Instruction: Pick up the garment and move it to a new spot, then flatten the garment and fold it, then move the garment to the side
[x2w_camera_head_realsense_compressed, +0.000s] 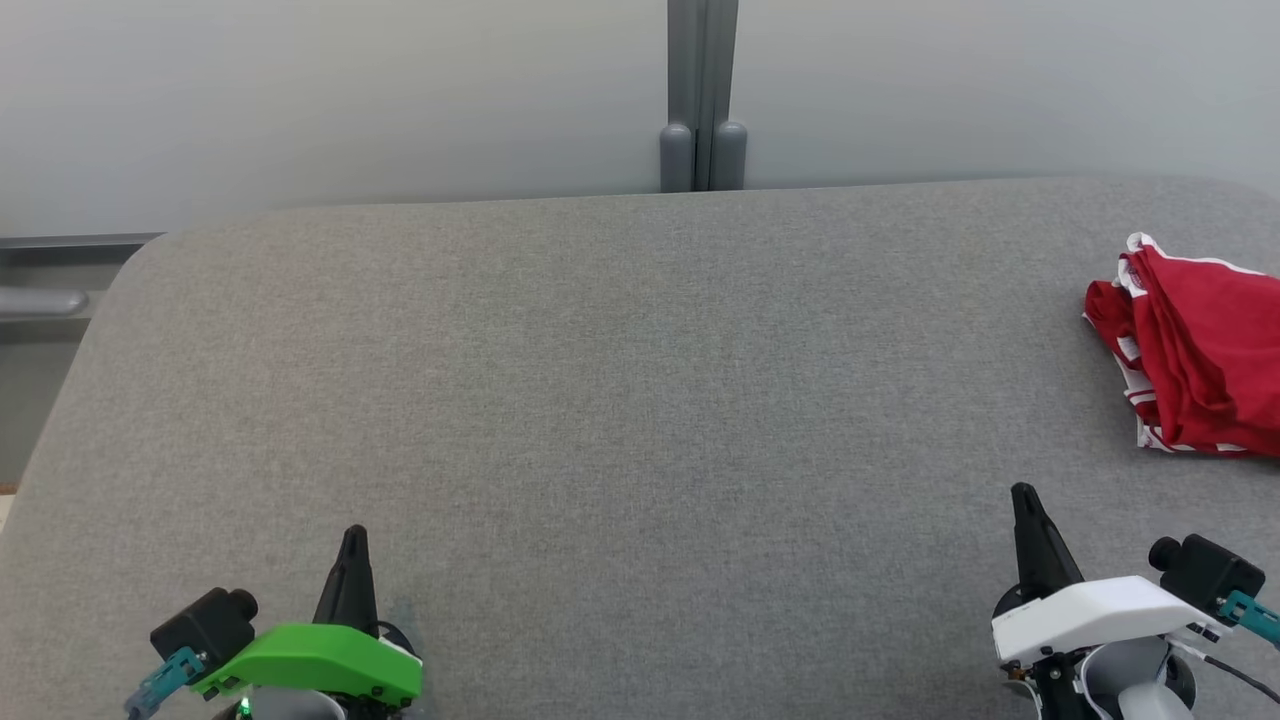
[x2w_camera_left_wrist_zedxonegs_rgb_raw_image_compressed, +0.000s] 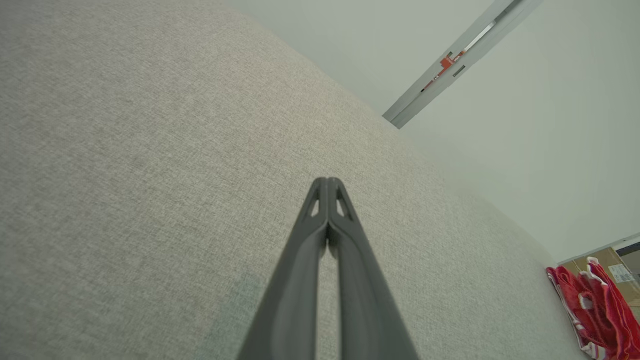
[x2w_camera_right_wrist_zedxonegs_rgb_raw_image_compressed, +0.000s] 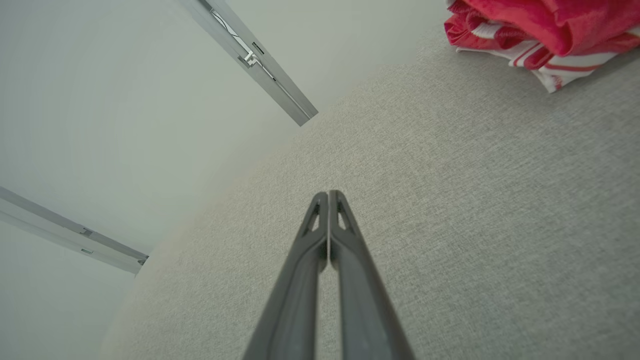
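A red garment (x2w_camera_head_realsense_compressed: 1195, 350) with white striped trim lies bunched at the far right edge of the grey table (x2w_camera_head_realsense_compressed: 600, 400). It also shows at the lower right of the left wrist view as the garment (x2w_camera_left_wrist_zedxonegs_rgb_raw_image_compressed: 595, 310) and at the top right of the right wrist view as the garment (x2w_camera_right_wrist_zedxonegs_rgb_raw_image_compressed: 545, 30). My left gripper (x2w_camera_head_realsense_compressed: 354, 540) rests at the lower left, shut and empty, fingertips pressed together (x2w_camera_left_wrist_zedxonegs_rgb_raw_image_compressed: 327, 181). My right gripper (x2w_camera_head_realsense_compressed: 1024, 497) sits at the lower right, shut and empty (x2w_camera_right_wrist_zedxonegs_rgb_raw_image_compressed: 328, 193), a short way in front of the garment and apart from it.
A pale wall runs behind the table, with a grey vertical post (x2w_camera_head_realsense_compressed: 702, 100) at its middle. A grey rail (x2w_camera_head_realsense_compressed: 60, 270) sits off the table's left corner. A cardboard box (x2w_camera_left_wrist_zedxonegs_rgb_raw_image_compressed: 607, 265) stands beyond the garment.
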